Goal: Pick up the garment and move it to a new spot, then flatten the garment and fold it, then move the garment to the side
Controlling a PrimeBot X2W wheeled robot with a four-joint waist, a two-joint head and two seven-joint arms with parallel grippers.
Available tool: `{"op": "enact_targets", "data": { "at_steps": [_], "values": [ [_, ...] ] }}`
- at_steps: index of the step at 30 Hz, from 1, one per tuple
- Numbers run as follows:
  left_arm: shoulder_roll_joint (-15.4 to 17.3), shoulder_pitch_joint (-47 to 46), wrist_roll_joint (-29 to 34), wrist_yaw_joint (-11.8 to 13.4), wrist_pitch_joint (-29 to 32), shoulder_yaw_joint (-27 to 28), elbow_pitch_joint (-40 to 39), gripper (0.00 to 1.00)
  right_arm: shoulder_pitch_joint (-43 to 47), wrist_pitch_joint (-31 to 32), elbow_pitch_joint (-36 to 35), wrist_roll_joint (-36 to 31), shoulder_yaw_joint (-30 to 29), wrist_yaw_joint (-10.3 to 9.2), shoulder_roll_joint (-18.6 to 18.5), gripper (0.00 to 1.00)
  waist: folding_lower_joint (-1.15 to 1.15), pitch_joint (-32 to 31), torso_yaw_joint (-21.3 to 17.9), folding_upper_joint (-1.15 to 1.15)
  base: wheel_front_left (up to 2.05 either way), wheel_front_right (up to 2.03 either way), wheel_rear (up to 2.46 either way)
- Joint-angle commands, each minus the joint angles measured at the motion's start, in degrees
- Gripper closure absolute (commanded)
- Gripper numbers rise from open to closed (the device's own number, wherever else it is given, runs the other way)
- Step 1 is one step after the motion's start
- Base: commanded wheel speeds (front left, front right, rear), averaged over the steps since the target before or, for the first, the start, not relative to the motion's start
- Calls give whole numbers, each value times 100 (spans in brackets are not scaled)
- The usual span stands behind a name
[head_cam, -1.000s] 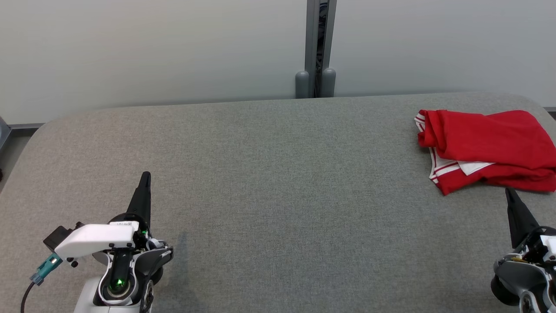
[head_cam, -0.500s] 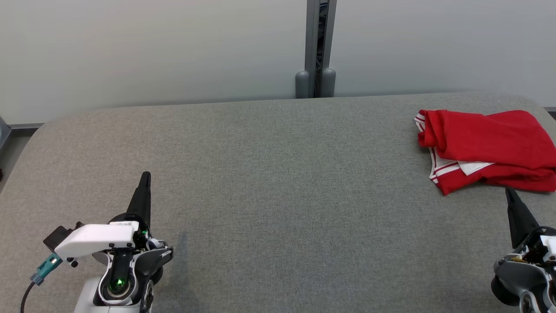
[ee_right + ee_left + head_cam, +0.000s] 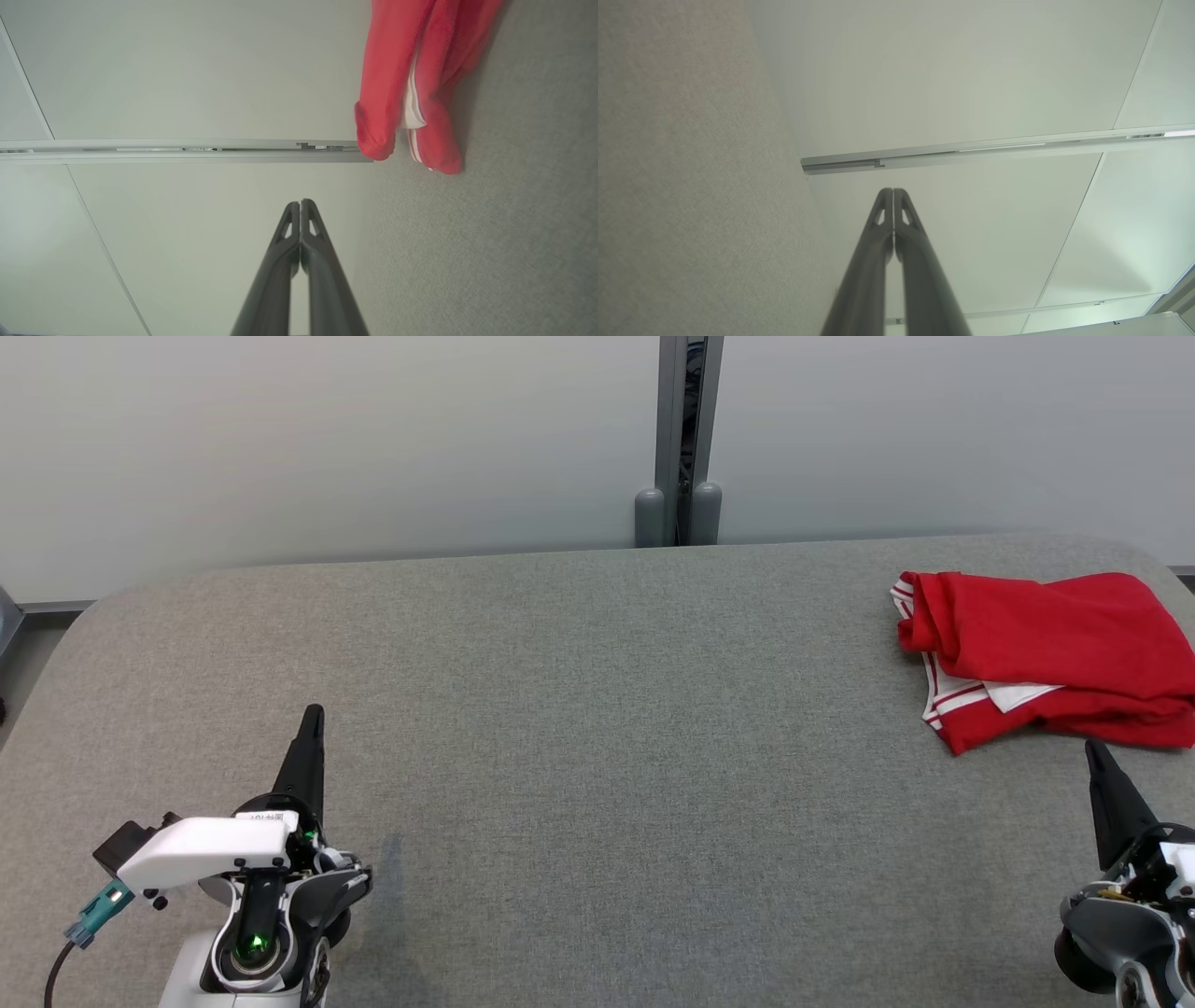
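Dark jaws, white cover point(image 3: 201, 847), teal plug point(image 3: 101, 903)

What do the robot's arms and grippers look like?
The left gripper and right gripper each have two long dark fingers tapering to a point, with small triangular cut-outs near the tips. The left wrist carries a white cover, a green light, a teal plug with a dark cable, and a label. The right wrist housing is grey.

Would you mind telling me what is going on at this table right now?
Nothing is being handled at this moment. The red garment, with white striped trim, lies loosely folded at the far right of the grey table. The right tool sits just short of it, shut and empty, not touching the cloth. The left tool is also shut and empty, over the near left of the table, well away from the garment.
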Motion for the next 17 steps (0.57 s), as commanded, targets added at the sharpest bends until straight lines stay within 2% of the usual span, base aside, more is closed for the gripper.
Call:
{"op": "enact_targets", "data": {
  "at_steps": [1, 17],
  "values": [
    [32, -120, -37, -24, -5, 22, 2, 100, -62, 37, 4, -28, -35, 14, -16, 100, 0, 0, 0, 0, 0, 0, 0],
    [32, -121, -37, -25, -6, 21, 1, 100, -54, 61, 5, -57, -69, 14, 5, 100, 0, 0, 0, 0, 0, 0, 0]
  ]
}}
